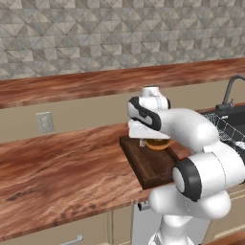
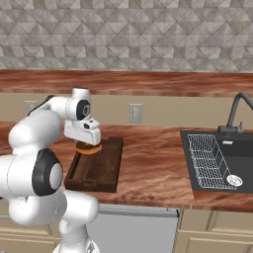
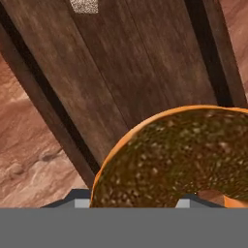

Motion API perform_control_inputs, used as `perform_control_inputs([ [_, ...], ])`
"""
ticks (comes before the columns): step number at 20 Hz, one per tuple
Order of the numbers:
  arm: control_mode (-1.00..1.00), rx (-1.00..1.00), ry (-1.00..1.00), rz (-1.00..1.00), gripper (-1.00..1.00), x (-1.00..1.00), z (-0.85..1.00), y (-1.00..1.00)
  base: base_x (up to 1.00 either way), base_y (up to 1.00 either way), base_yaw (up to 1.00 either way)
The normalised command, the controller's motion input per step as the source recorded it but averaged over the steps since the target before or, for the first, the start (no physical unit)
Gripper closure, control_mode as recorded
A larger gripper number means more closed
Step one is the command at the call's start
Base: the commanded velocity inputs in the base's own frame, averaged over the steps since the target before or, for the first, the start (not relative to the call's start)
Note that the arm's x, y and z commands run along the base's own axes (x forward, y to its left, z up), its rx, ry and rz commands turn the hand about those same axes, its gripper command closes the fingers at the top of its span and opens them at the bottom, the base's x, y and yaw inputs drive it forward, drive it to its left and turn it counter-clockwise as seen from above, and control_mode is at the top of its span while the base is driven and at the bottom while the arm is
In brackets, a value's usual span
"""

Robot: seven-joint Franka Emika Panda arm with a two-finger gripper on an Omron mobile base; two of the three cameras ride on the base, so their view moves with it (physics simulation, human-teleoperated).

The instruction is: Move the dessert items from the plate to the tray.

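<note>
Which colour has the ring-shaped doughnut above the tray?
Golden-brown ring-shaped doughnut: dark speckled brown top, orange edge; clearest in the hand view.

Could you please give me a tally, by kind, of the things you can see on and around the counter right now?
Doughnut, held over the tray: 1
Pale whitish piece on the tray: 1
Wooden tray: 1
Black sink basin: 1
Wire rack in the basin: 1
Tap: 1
Wall sockets: 2
Total: 8
</note>
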Motion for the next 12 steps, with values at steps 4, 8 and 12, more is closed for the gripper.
perform_control_inputs([
  [4,-1.0,0.0,0.0,0.0,1.0,0.15,-0.62,0.0,0.0,0.0,0.0],
  [8,-1.0,0.0,-0.08,0.0,1.0,0.01,-0.68,0.0,0.0,0.0,0.0],
  [12,-1.0,0.0,-0.21,0.0,1.0,-0.02,-0.52,0.0,0.0,0.0,0.0],
])
